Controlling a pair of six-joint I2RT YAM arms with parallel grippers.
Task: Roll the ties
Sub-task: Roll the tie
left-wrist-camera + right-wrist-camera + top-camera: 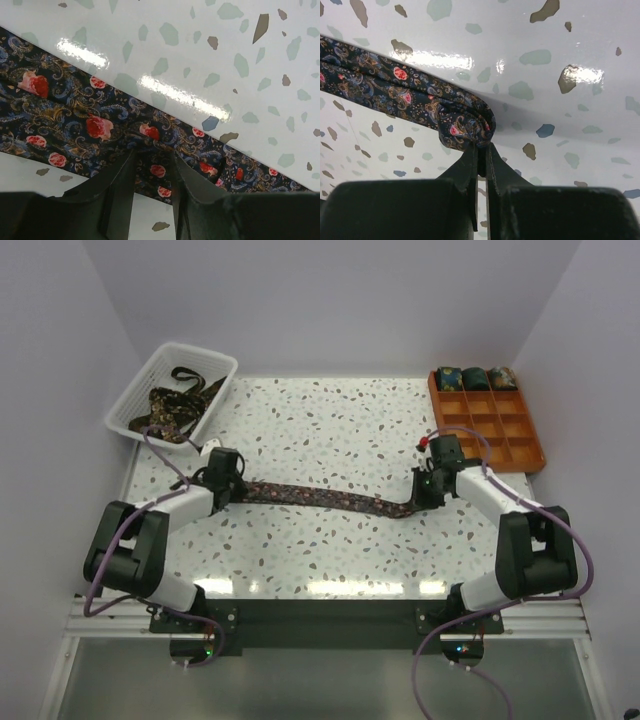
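Note:
A long dark tie [320, 498] with a red floral paisley print lies stretched across the table between my two grippers. My left gripper [222, 490] is at its wide left end. In the left wrist view the gripper [155, 150] has its jaws close together, not yet gripping the creased fabric of the tie [75, 110] at the tips. My right gripper [422, 495] is at the narrow right end. In the right wrist view the gripper [482, 145] is shut on a small rolled-up start of the tie [467, 125], just above the table.
A white mesh basket [140, 390] at the back left holds more loose ties [175, 405]. An orange gridded tray [520, 445] at the back right has three rolled ties [475, 378] in its far row. The table [330, 430] is speckled white.

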